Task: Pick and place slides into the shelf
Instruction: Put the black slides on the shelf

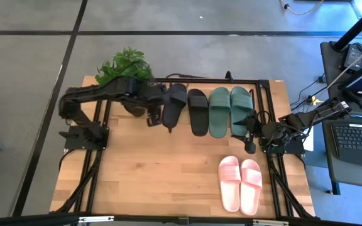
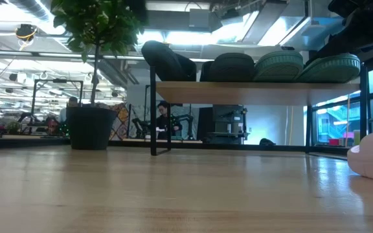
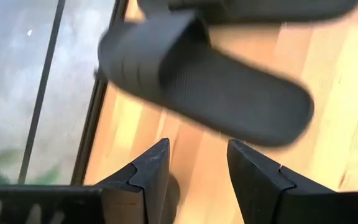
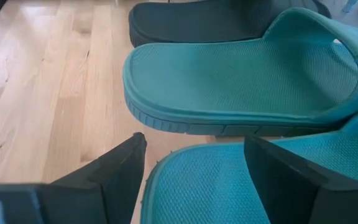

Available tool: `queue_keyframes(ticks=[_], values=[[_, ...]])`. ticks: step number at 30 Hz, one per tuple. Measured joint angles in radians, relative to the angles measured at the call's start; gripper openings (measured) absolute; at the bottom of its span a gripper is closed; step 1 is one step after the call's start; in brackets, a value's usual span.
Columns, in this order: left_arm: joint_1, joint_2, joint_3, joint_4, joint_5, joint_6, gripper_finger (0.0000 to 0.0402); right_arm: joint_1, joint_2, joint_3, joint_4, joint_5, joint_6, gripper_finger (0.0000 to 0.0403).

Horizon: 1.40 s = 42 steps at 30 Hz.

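Four slides (image 1: pixel 212 110) lie side by side on the shelf (image 2: pixel 258 92), so both grippers, left (image 1: pixel 160 119) and right (image 1: pixel 251 139), hang beside it with jaws open and empty, the pink pair (image 1: pixel 241 183) waiting on the counter (image 1: pixel 156 176).

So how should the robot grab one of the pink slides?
Probably by the long outer edge of the right pink slide, coming straight down. The pair lies flat, soles down, side by side on the table, so only the outer edges are free. The right pincer, open, is nearest.
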Motion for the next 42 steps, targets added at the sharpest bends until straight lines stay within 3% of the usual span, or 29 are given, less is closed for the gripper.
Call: queue_keyframes(ticks=[7,12,19,42], values=[[-0.037,-0.110,-0.294,0.103,-0.034,-0.102,0.0153,0.000,0.000,0.000,0.012,0.000,-0.001,0.0271],[-0.044,-0.112,-0.392,0.244,-0.038,-0.099,0.0153,0.000,0.000,0.000,0.025,0.000,-0.001,0.0271],[-0.042,-0.113,-0.395,0.306,-0.102,-0.105,0.0153,0.000,0.000,0.000,0.042,0.000,0.001,0.0271],[-0.042,-0.079,-0.393,0.335,-0.107,-0.155,0.0153,0.000,0.000,0.000,0.047,0.000,-0.001,0.0271]])
